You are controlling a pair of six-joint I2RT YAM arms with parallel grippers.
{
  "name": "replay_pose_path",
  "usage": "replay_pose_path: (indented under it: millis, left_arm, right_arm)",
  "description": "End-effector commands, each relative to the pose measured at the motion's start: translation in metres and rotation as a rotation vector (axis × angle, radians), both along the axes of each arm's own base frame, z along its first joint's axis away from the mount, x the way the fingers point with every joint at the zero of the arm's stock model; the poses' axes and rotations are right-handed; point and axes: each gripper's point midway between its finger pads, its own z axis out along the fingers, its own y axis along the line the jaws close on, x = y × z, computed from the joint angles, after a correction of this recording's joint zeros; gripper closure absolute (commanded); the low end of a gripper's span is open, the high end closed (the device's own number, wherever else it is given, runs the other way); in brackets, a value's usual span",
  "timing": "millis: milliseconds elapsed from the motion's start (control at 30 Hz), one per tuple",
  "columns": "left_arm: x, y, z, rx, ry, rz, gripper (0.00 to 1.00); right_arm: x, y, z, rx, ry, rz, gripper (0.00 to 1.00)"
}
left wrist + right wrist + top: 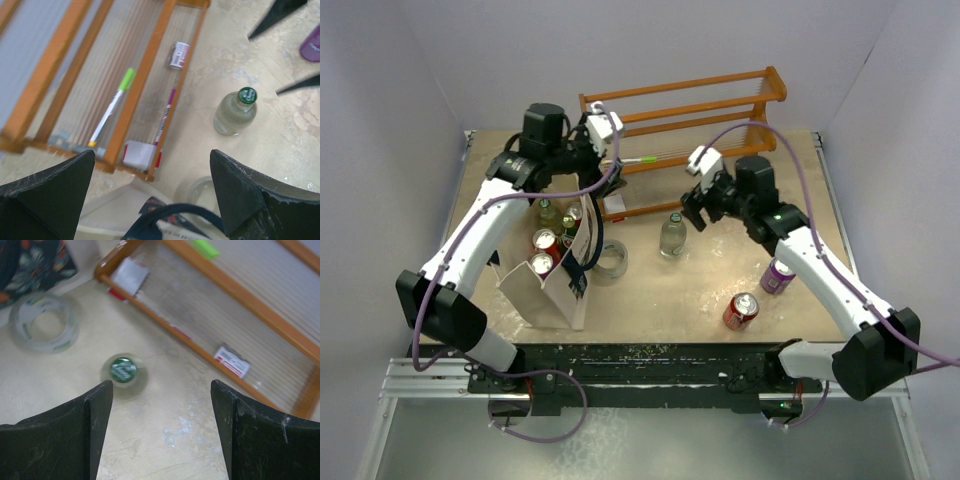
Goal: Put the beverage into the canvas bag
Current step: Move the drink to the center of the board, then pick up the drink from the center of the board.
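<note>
The bottle [672, 235] stands free on the desk [700, 290]

My right hand [161, 390] hangs above the green-capped bottle, fingers spread wide and touching nothing; it is upright just in front of the wooden rack [772, 90], near a tape roll [623, 265]. My left hand [150, 162] (also spread, holding nothing) hovers over the rack's near-left end, above the canvas bag [535, 295], which stands apart from the bottle with cans [545, 240] inside.

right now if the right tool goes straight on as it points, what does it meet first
Probably the table, just beside the green-capped bottle, which sits off-centre toward one finger of the open right tool; depth unclear.
</note>
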Motion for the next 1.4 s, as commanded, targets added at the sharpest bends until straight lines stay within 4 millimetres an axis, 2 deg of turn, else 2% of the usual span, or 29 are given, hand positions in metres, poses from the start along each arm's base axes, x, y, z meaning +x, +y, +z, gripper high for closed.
replay_pose_path:
  millis: [0, 100, 300, 567, 800, 867, 1000, 1267, 1367]
  left_arm:
    - [-0.007, -0.039, 0.002, 0.013, -0.061, -0.128, 0.01]
    - [-0.016, -0.066, -0.019, 0.041, -0.04, -0.2, 0.01]
    - [-0.028, -0.114, -0.064, 0.09, 0.025, -0.311, 0.01]
    - [-0.036, -0.154, -0.108, 0.119, 0.101, -0.389, 0.04]
    - [-0.036, -0.17, -0.124, 0.138, 0.117, -0.393, 0.13]
    - [-0.037, -0.171, -0.128, 0.148, 0.115, -0.389, 0.15]
    - [-0.039, -0.174, -0.13, 0.155, 0.115, -0.393, 0.21]
    - [-0.036, -0.172, -0.131, 0.177, 0.095, -0.379, 0.39]
    - [-0.037, -0.17, -0.134, 0.188, 0.096, -0.379, 0.41]
  right_arm:
    - [0.025, -0.041, 0.061, 0.179, -0.094, -0.222, 0.19]
    - [0.029, -0.065, 0.062, 0.217, -0.088, -0.311, 0.19]
    - [0.03, -0.09, 0.062, 0.267, -0.092, -0.383, 0.18]
    - [0.031, -0.119, 0.06, 0.309, -0.102, -0.473, 0.18]
    - [0.03, -0.134, 0.065, 0.321, -0.138, -0.509, 0.18]
    - [0.028, -0.138, 0.052, 0.314, -0.115, -0.521, 0.18]
    - [0.027, -0.14, 0.05, 0.323, -0.111, -0.524, 0.18]
    - [0.026, -0.142, 0.049, 0.338, -0.106, -0.526, 0.18]
    - [0.026, -0.142, 0.049, 0.345, -0.103, -0.525, 0.18]
